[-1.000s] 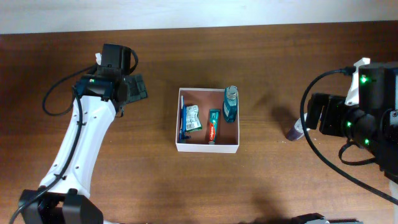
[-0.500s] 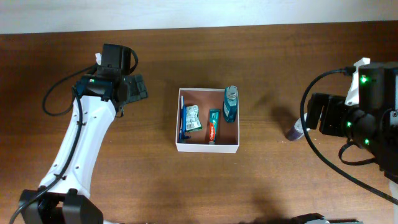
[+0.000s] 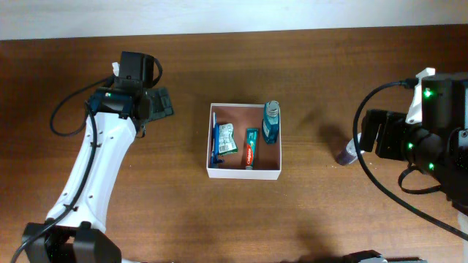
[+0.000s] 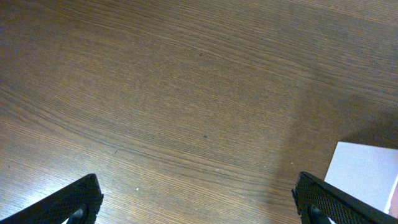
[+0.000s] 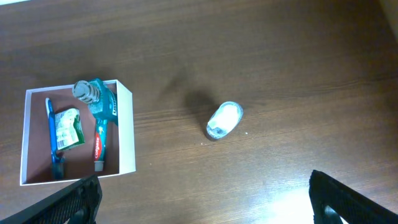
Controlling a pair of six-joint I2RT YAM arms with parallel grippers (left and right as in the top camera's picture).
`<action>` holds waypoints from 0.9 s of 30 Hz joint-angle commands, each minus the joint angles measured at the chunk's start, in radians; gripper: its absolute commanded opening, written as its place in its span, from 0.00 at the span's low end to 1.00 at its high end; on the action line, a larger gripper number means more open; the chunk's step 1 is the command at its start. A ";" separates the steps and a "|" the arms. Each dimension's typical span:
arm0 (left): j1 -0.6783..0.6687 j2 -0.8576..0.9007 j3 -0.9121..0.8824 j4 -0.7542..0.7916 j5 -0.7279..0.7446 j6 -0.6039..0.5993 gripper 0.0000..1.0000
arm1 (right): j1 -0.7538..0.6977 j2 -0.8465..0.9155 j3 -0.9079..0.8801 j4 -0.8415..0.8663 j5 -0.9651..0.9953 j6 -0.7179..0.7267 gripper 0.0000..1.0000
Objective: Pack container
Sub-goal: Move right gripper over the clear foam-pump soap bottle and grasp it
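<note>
The container [image 3: 243,174] is a square white box with a pinkish-brown inside, at the table's middle. It holds a blue toothbrush [image 3: 214,142], a green packet [image 3: 227,139], a toothpaste tube [image 3: 249,148] and a teal bottle [image 3: 271,122]. A small purple bottle with a white cap [image 3: 346,153] lies on the table to the right of it. My left gripper [image 3: 159,104] is open and empty, left of the container. My right gripper [image 5: 205,202] is open and empty, above the table near the small bottle [image 5: 223,120]. The container also shows in the right wrist view [image 5: 126,134].
A corner of the container's white wall [image 4: 367,174] shows at the right edge of the left wrist view, over bare brown wood. The table's far edge meets a pale wall [image 3: 234,14] at the top.
</note>
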 commanded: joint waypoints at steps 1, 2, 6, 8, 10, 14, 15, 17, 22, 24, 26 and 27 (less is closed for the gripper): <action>0.002 -0.005 0.008 -0.002 -0.014 0.005 0.99 | -0.009 -0.003 0.008 0.000 0.012 -0.007 0.98; 0.002 -0.005 0.008 -0.002 -0.014 0.005 0.99 | -0.009 -0.003 0.008 0.000 0.012 -0.007 0.98; 0.002 -0.005 0.008 -0.002 -0.014 0.005 0.99 | -0.009 -0.003 0.008 0.000 0.012 -0.007 0.98; 0.002 -0.005 0.008 -0.001 -0.014 0.005 0.99 | -0.009 -0.003 0.008 0.000 0.011 -0.007 0.98; 0.002 -0.005 0.008 -0.001 -0.014 0.005 0.99 | -0.009 0.000 0.008 0.004 0.005 -0.006 0.98; 0.002 -0.005 0.008 -0.001 -0.014 0.005 0.99 | -0.009 0.017 0.007 -0.005 -0.016 -0.006 0.98; 0.002 -0.005 0.008 -0.001 -0.014 0.005 0.99 | -0.009 0.036 0.007 -0.009 -0.049 0.004 0.98; 0.002 -0.005 0.008 -0.002 -0.014 0.005 0.99 | -0.009 0.080 0.006 -0.023 -0.026 0.076 0.98; 0.002 -0.005 0.008 -0.002 -0.014 0.005 0.99 | -0.009 0.253 0.006 -0.023 0.084 0.184 1.00; 0.002 -0.005 0.008 -0.002 -0.014 0.005 1.00 | -0.013 0.314 0.006 -0.023 0.139 0.243 0.94; 0.002 -0.005 0.008 -0.001 -0.014 0.005 0.99 | -0.037 0.361 0.006 -0.019 0.135 0.294 0.88; 0.002 -0.005 0.008 -0.001 -0.014 0.005 0.99 | -0.048 0.374 0.006 -0.018 0.132 0.305 0.85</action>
